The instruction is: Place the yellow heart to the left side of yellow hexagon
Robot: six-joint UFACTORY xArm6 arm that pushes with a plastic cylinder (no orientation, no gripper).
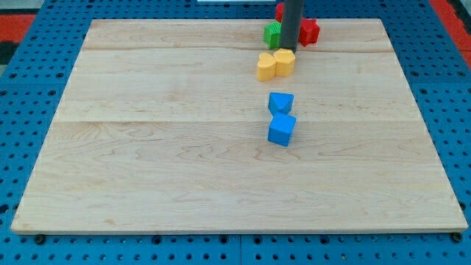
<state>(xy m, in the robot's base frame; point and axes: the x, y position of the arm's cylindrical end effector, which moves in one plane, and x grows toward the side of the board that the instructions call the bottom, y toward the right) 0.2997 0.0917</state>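
Moving low over the table just behind the yellow hexagon block [285, 61], my tip [288, 49] has no fingers to open or close. The yellow heart block [266, 66] already touches the hexagon's left side on the pale wooden desk [147, 147]. Pushing into the hexagon now would likely shove it away, breaking that arrangement.

yellow heart [266, 67] | yellow hexagon [285, 62] | two blue blocks [281, 129] | green block [273, 34] | red block [309, 31]
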